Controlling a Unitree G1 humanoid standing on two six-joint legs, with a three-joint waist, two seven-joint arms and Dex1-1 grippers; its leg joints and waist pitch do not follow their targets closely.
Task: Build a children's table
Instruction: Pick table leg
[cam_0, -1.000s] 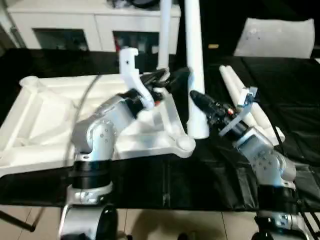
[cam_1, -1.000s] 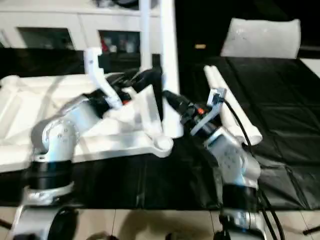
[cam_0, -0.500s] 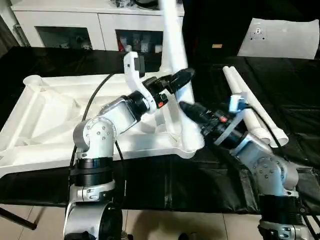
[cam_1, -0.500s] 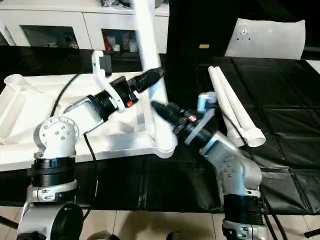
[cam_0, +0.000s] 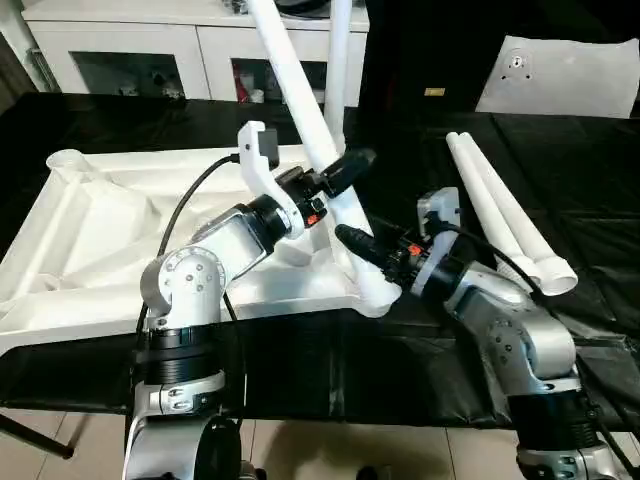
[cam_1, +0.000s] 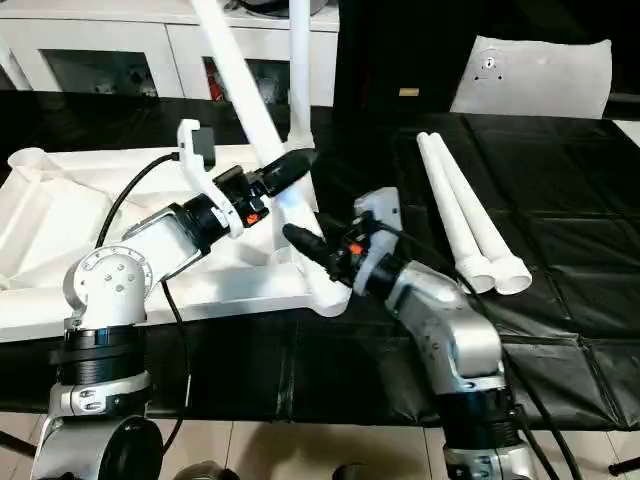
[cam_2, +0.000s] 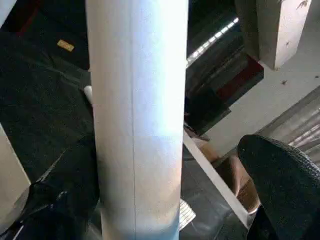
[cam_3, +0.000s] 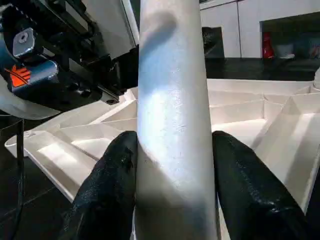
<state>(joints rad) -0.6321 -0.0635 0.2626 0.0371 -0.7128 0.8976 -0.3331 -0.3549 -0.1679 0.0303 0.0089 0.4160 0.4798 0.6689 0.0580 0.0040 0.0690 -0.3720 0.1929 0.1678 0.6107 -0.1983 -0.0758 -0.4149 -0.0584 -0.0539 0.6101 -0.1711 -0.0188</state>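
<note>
The children's table top (cam_0: 110, 250) lies upside down on the black table, ribs up. One white leg (cam_0: 337, 60) stands upright at its far right corner. A second leg (cam_0: 300, 110) leans back and to the left, its thick end at the near right corner socket (cam_0: 378, 292). My right gripper (cam_0: 352, 240) is shut on this leg low down, with a finger (cam_3: 117, 165) pressed on each side. My left gripper (cam_0: 342, 178) stands open around the same leg higher up, one finger (cam_2: 285, 175) clear of it. Two more legs (cam_0: 500, 210) lie side by side at the right.
White cabinets with glass doors (cam_0: 150, 50) run along the back. A flat white panel (cam_0: 560, 75) rests at the back right. The black cloth (cam_0: 560, 160) covers the table, whose front edge (cam_0: 330, 405) is close to my body.
The held leg has tipped from nearly upright to leaning back-left. My right gripper has moved left and lower with it. The left gripper stays open beside it.
</note>
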